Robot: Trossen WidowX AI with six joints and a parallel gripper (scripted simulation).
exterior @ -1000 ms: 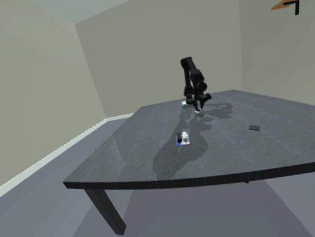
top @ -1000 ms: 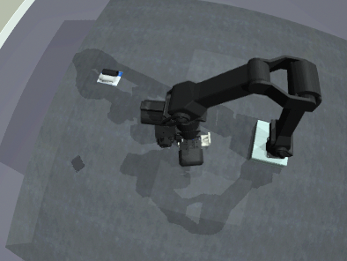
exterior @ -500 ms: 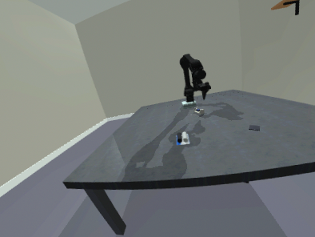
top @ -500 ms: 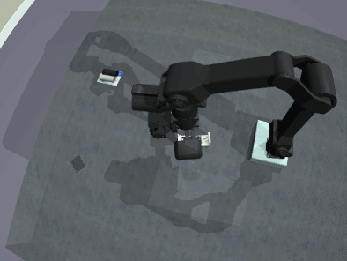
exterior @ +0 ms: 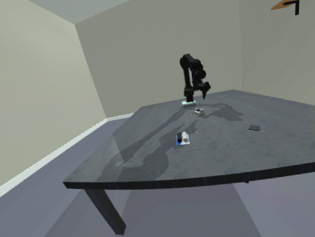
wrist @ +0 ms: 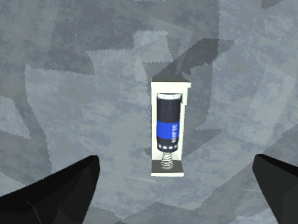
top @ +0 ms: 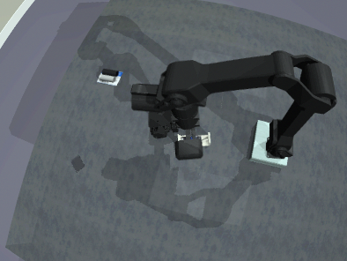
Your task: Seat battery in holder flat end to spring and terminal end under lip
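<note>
"Where is the battery [wrist: 168,122] [exterior: 198,109] to be found now?"

"In the wrist view it is seen lying lengthwise in the holder [wrist: 154,115] [top: 206,139] [exterior: 199,112], its far end at the lip [wrist: 171,84], its near end against the spring [wrist: 167,160]. No sideways lean can be made out."

"And the gripper [wrist: 178,164] [exterior: 204,98]?"

"Its fingers are spread wide, one to each side of the holder, with nothing held between them. In the exterior view they are seen raised well above the table [exterior: 160,160]."

"Can the seating be called finished?"

"It is judged so, or nearly so. Whether the terminal is fully tucked under the lip cannot be told from above, nor can the height of the spring end."

"How is the rest best done?"

"The fingers should be kept wide and the arm [top: 239,72] [exterior: 186,74] drawn straight up, so that neither wall nor cell is brushed. No pat or extra push should be given; by that the lip could be strained or the holder shifted. Only if the battery were seen riding high should a light touch be considered. Otherwise everything is best left alone."
</note>
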